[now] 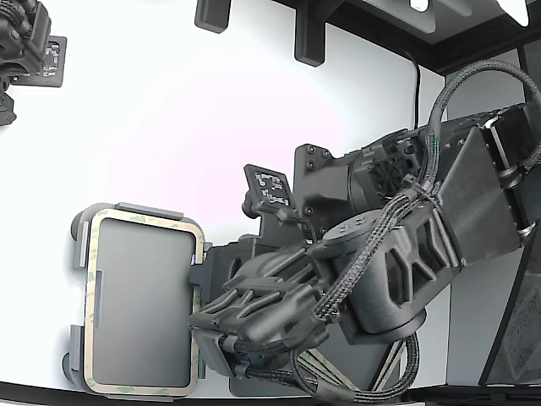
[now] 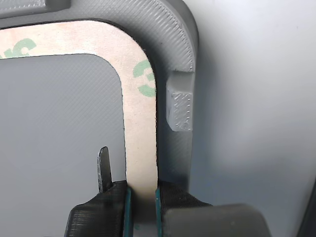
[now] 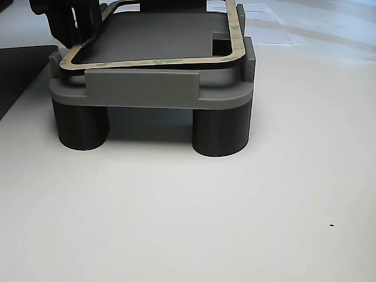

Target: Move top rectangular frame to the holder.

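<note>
Green-printed frame (image 2: 139,128) in gripper (image 2: 142,197)

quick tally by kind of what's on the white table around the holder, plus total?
Rectangular frames: more than 1, one lying in the holder, one long side pinched in the tool
Holder: 1, light grey, on round feet
Dark flat mat: 1, beside the holder in the other view
Total: more than 3
</note>
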